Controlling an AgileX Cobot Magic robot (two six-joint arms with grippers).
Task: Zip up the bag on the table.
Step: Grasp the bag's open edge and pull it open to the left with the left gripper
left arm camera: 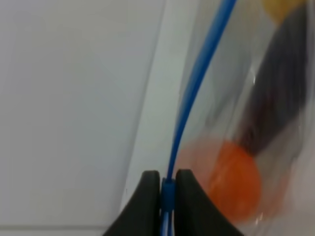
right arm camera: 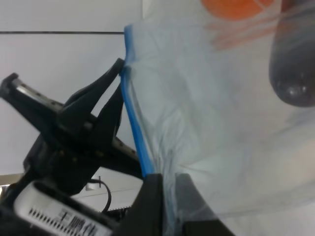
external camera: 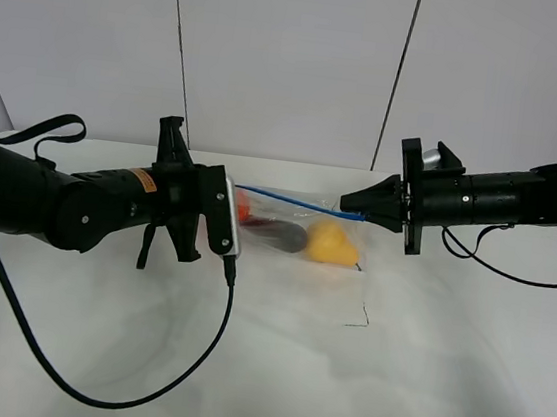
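While the white table (external camera: 389,382) spreads wide beneath me, the clear bag (external camera: 290,214) stands near its middle, strung between my two arms. My left gripper (left arm camera: 167,183) is pinched tight on the blue zipper strip (external camera: 299,203) at one end, and my right gripper (right arm camera: 166,182) is clamped on the same strip at the other end. Through the plastic show a yellow item (external camera: 330,243), a dark grey item (external camera: 280,235), and an orange item (left arm camera: 236,182) closest to my left jaws.
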